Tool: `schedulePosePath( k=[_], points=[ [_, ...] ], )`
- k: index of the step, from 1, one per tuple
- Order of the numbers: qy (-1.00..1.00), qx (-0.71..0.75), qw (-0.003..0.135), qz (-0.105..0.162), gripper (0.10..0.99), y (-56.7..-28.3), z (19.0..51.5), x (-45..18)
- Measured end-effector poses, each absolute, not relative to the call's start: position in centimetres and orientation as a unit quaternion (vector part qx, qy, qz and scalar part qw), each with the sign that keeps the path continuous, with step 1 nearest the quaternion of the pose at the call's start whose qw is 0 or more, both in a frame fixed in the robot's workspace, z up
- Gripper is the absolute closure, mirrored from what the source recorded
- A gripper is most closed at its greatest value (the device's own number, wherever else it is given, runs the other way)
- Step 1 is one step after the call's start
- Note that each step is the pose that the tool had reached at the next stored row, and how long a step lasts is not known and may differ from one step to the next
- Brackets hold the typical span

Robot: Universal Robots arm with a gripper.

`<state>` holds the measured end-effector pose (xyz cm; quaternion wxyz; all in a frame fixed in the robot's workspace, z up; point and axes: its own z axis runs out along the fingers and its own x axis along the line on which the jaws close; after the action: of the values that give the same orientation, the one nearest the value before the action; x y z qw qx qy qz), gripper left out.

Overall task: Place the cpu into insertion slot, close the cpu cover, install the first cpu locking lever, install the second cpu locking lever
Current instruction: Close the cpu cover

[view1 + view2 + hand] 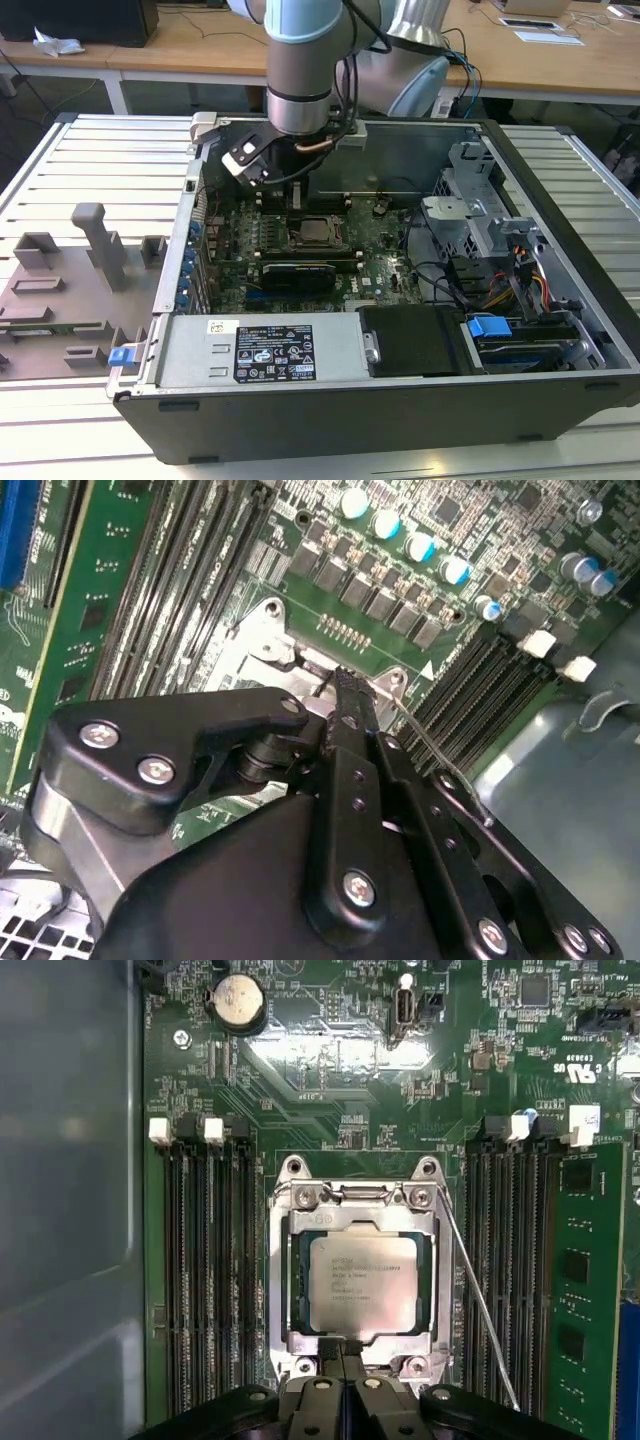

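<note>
Grey slatted table (90, 150) holds one open computer case (330, 420). One square cpu (362, 1282) lies flat, face up, in the insertion slot (276, 1270). One cpu cover (360, 1220) lies down around it. The gripper (342, 1352) has its fingers pressed together at the cover's edge. One thin lever (478, 1300) slants just beside the cover. Memory slots (205, 1290) crowd both sides.

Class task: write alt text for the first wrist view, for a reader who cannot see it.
A silver chip sits in a square socket on a green motherboard, with a metal cover frame down around it. The gripper, shut, is at one edge of the frame, and a thin wire lever slants alongside the socket.
</note>
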<state>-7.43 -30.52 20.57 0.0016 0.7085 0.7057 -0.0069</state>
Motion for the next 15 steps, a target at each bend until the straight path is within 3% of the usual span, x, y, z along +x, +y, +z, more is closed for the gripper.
schedulePosePath(
  k=[8, 15],
  points=[
    [0.706, 0.708, -0.012, -0.018, 0.980, -30.5, 21.4, -2.8],
    [0.706, 0.708, -0.012, -0.019, 0.980, -30.5, 22.6, -2.6]
  ],
)
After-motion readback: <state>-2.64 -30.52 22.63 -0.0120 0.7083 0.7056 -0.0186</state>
